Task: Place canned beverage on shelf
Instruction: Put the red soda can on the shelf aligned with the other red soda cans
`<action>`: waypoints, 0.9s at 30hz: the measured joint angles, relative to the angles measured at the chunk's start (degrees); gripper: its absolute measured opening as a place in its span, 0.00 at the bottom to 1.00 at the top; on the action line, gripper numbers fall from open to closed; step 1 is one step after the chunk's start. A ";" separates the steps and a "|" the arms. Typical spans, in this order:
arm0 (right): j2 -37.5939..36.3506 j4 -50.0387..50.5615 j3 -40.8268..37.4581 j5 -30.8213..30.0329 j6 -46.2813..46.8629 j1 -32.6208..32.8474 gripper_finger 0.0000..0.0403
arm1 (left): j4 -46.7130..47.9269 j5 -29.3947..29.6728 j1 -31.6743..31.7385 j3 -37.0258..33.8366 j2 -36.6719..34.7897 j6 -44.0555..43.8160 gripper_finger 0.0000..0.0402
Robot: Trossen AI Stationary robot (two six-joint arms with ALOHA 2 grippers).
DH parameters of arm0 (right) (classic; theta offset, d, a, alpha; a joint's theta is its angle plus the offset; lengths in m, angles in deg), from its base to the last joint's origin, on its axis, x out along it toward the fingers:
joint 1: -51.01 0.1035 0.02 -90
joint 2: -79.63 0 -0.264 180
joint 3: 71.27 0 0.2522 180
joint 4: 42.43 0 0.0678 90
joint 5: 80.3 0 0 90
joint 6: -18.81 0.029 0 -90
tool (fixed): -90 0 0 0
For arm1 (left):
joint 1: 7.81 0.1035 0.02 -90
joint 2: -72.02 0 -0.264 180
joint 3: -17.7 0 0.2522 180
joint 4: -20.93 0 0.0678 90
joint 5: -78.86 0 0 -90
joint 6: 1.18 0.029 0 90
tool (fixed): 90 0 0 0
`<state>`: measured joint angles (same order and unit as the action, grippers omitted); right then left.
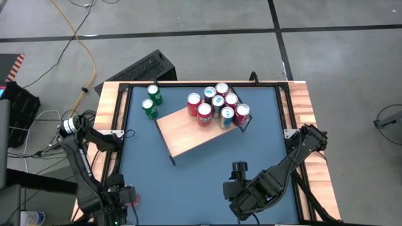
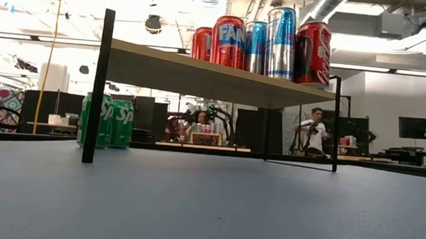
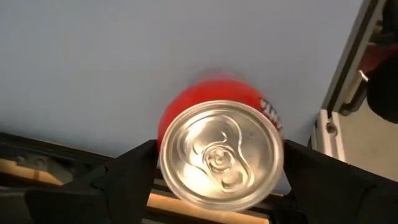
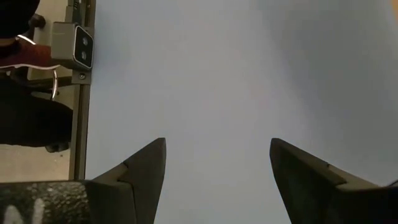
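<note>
A red can (image 3: pixel 221 155) stands upright on the dark blue tabletop near its near left corner (image 1: pixel 134 198). My left gripper (image 3: pixel 219 148) points down over it, open, with one finger on either side of the can's top. The shelf (image 1: pixel 188 132), a light wood board on thin black legs (image 2: pixel 201 74), stands slantwise in the middle of the table. Several cans (image 1: pixel 217 107) stand on its far right end (image 2: pixel 266 41). My right gripper (image 4: pixel 217 149) hangs open above bare tabletop at the near right (image 1: pixel 239 168). My left gripper comes at the red can from above, pointing down, its fingers (image 3: pixel 134 171) close beside the can's upper wall on two opposite sides. Whether they touch the can, I cannot tell. The can stands upright on the table.
Two green cans (image 1: pixel 152 102) stand on the table by the shelf's far left corner (image 2: pixel 108 120). A black rail and wooden edge (image 3: pixel 345 81) run close to the red can. Bare tabletop lies between the arms and the shelf. People sit in the room behind (image 2: pixel 314 129).
</note>
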<state>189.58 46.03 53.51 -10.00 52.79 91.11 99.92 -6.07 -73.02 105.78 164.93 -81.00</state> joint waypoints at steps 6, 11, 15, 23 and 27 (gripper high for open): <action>0.00 -0.01 0.00 0.02 0.02 0.00 0.68 | -2.29 -1.70 -0.04 -3.63 -0.15 -0.22 0.80; 0.00 -0.07 0.00 0.02 0.00 0.00 0.68 | -2.97 -0.19 0.30 -3.95 -0.15 1.77 0.79; 0.00 -0.21 0.00 0.00 0.00 0.00 0.68 | -3.30 0.70 0.81 -3.93 -0.15 2.58 0.71; 0.00 -0.38 0.00 0.00 0.00 0.00 0.68 | -3.78 4.61 3.17 -3.97 -0.04 -0.44 0.69; 0.00 -0.42 0.00 -0.03 0.01 0.00 0.68 | -4.08 9.38 5.24 -4.07 0.05 -9.52 0.69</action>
<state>189.58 45.61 53.51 -10.02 52.80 91.11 95.84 3.31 -67.78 101.71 164.98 -90.53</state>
